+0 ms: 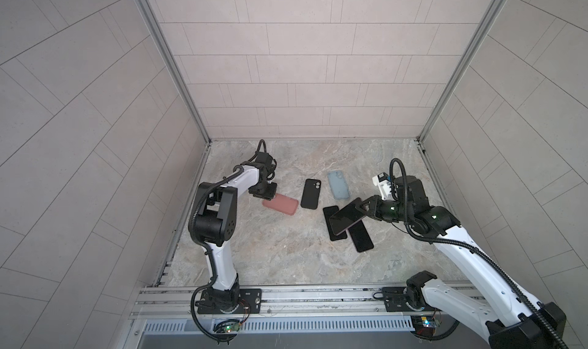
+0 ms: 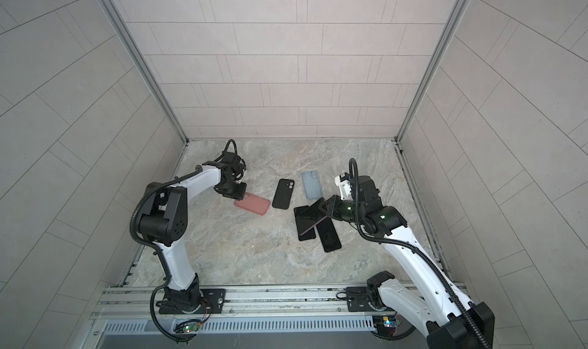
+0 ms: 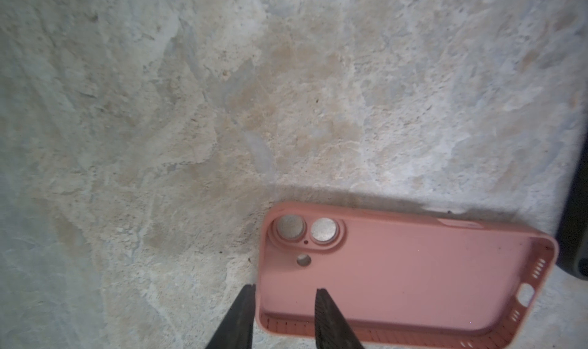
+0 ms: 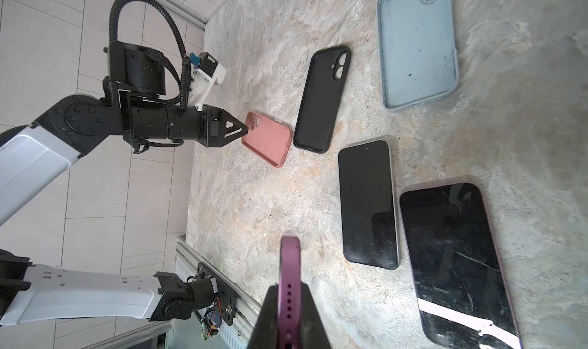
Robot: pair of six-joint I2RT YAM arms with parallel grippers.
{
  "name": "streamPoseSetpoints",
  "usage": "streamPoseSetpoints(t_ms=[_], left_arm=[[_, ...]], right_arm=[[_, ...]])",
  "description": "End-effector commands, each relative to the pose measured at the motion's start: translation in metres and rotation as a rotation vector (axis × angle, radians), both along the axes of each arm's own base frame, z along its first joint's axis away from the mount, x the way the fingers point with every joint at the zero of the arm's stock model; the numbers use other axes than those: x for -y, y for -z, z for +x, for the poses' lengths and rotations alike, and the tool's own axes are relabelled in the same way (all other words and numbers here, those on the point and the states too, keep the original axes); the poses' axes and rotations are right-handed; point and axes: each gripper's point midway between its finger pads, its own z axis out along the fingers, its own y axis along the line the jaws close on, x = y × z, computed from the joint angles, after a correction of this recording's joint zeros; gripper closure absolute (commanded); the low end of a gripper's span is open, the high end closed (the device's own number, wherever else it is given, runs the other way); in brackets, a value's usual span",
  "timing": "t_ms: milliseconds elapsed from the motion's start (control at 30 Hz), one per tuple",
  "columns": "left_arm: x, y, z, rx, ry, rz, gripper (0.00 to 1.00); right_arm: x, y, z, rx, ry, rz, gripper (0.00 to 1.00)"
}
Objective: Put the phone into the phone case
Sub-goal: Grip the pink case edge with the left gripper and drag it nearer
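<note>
Clamping a stiff, probably slippery phone (image 4: 289, 255) across its thickness, the right gripper (image 4: 289, 287) holds it aloft; the left gripper (image 3: 285, 288), jaws parted, straddles the soft-looking pink case (image 3: 413, 268) wall.

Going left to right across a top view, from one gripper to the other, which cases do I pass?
left gripper → pink case → black case → blue case → right gripper, gripping the purple phone.
</note>
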Motion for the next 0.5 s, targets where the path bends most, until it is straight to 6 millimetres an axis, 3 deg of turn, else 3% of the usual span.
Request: streamPoseSetpoints(t_ms=[0,467], left_arm=[[-0.006,-0.003,0.002,0.005,-0.006,0.014,0.64],[-0.008,0.023,-0.001,-0.069,-0.008,0.015,0.63]], right_arm=[[-0.002,-0.016,0.001,0.061,-0.001,0.032,1.0],[-0.002,-0.015,0.0,0.06,-0.002,0.032,1.0]])
